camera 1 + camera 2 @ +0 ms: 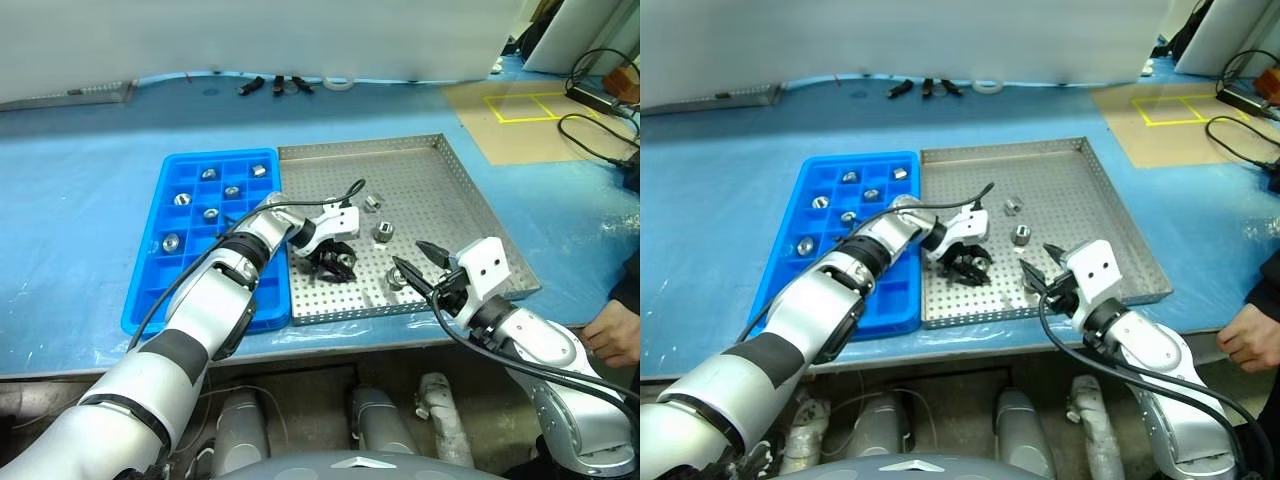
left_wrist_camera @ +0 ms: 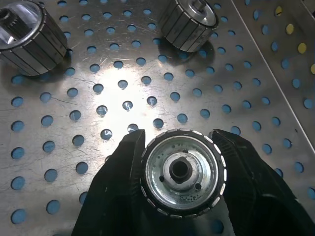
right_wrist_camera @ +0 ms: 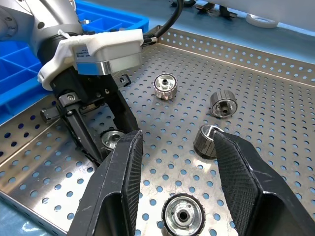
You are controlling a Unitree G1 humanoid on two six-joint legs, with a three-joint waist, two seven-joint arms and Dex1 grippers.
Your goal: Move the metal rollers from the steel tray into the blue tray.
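The left gripper (image 1: 338,262) is down on the floor of the steel tray (image 1: 440,215), its two black fingers (image 2: 118,187) closed snugly against the sides of one metal roller (image 2: 183,172). Seen end-on between those fingers, this roller is a short silvery cylinder with a ribbed outer band marked by fine dark lines, a recessed face, a raised hub and a dark hole in its middle, with small holes in the face around the hub. It sits on the perforated tray floor. Ahead of the left gripper's fingertips two more rollers lie on the tray, one off to each side: one roller (image 2: 29,37) shows its ribbed side wall, and the other roller (image 2: 189,22) stands well apart from it near the raised rim. The right gripper (image 1: 418,270) hovers over the near edge of the same tray, across from the left one, its fingers (image 3: 120,182) parted by a moderate gap and closed on nothing. Just below and between its fingertips lies a roller (image 3: 183,215) with its holed face turned up; beyond its fingertips another roller (image 3: 206,140) lies on its side, and farther out sit two more, one upright (image 3: 165,86) and one tilted (image 3: 223,103). On the far side of the left gripper, touching the steel tray's edge, lies the blue tray (image 1: 165,285), with several silvery rollers already set singly in its square compartments, such as one (image 1: 171,241) near its outer side.
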